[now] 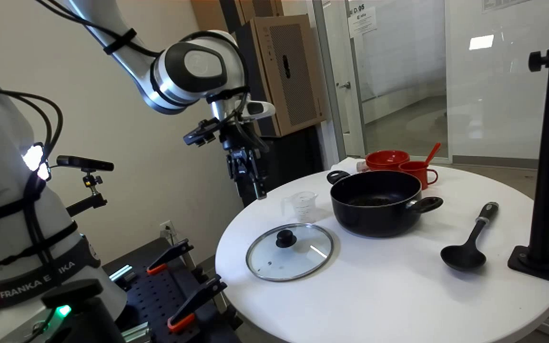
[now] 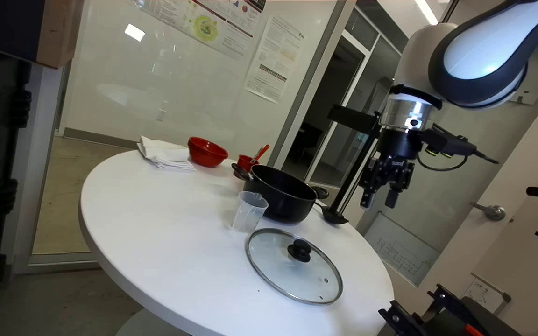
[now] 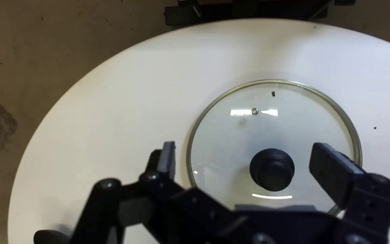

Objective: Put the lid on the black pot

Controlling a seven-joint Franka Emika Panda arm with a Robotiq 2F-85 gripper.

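Observation:
The round glass lid lies flat on the white table, its dark knob facing up. It also shows in an exterior view and in the wrist view. The black pot stands upright and uncovered beside the lid, also in an exterior view. My gripper is open and empty, raised above the table, also seen in an exterior view. In the wrist view my open fingers appear either side of the knob, apart from it and nearer the camera. The pot is not recognisable there.
A clear measuring cup stands between lid and pot. Red bowls and a red mug stand behind the pot. A black ladle lies near a black pole. Folded white cloths lie at the table's edge.

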